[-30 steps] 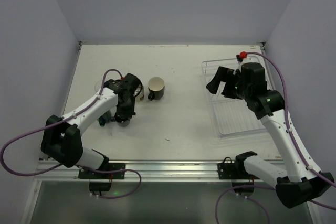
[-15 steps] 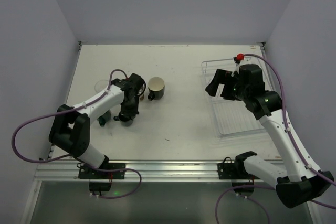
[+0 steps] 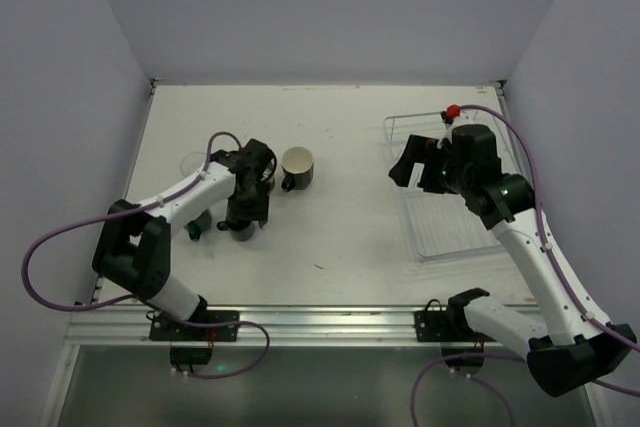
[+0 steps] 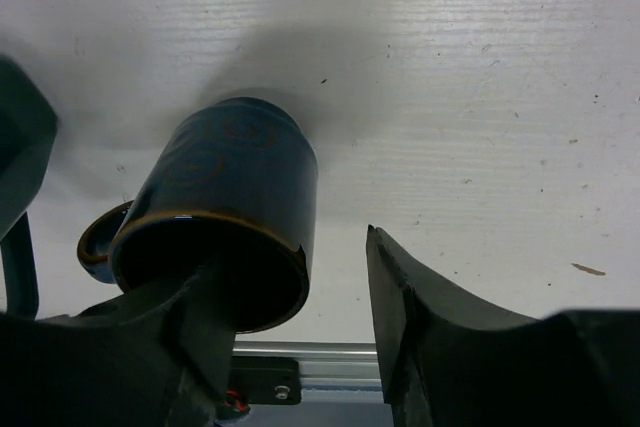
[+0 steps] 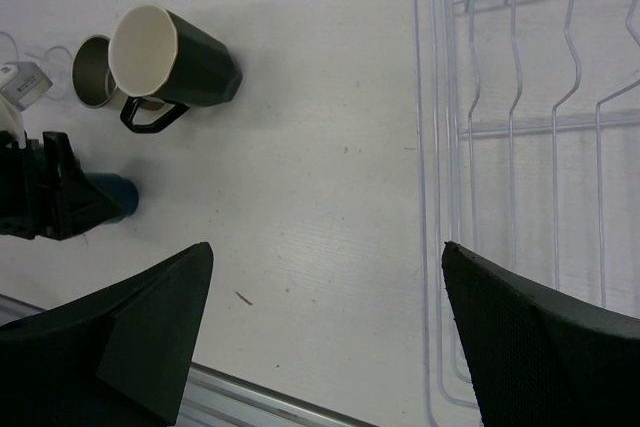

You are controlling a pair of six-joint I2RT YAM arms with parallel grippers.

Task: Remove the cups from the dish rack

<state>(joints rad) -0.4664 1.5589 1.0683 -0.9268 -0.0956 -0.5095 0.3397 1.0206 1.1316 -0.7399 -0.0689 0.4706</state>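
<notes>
Left gripper (image 4: pixel 288 277) part-open around the upright dark blue mug (image 4: pixel 225 197), one finger at its rim, the other clear, right gripper (image 5: pixel 326 247) wide open, empty, at the dish rack (image 5: pixel 520 127)'s left edge.

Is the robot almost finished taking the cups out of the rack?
Nearly, it seems. Done: the black mug and other cups sit on the table. In hand: the left gripper stands open around a dark blue mug on the table. Left: the dish rack shows no cups where visible, though the right arm hides part; the right gripper is open, empty.
</notes>
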